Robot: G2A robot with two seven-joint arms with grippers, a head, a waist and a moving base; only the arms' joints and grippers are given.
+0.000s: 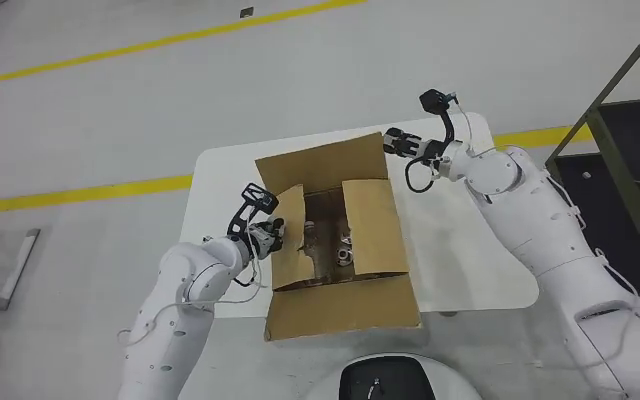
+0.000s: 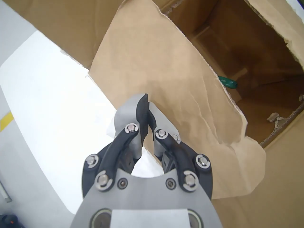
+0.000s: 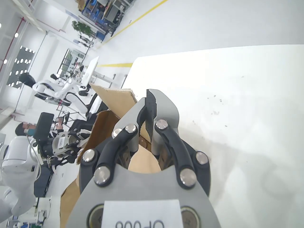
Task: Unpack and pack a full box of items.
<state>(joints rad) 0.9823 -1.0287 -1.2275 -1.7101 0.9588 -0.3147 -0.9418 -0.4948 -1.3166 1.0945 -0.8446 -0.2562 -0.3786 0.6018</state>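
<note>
Cardboard, brown and corrugated: the open box (image 1: 340, 305) sits on the white surface (image 1: 460, 250). It looks light and stiff but ragged-edged, and its flaps would likely crease, so take them near the fold. The left claw (image 2: 145, 104) is closed, seemingly pinching the torn left side flap (image 2: 166, 84). Its wrist view reveals a green-handled tool (image 2: 228, 83) deep inside, while the top view shows pale items (image 1: 342, 256). Farther off, the right claw (image 3: 147, 106) is closed with nothing clearly held, just beside the far flap (image 1: 320, 160).
</note>
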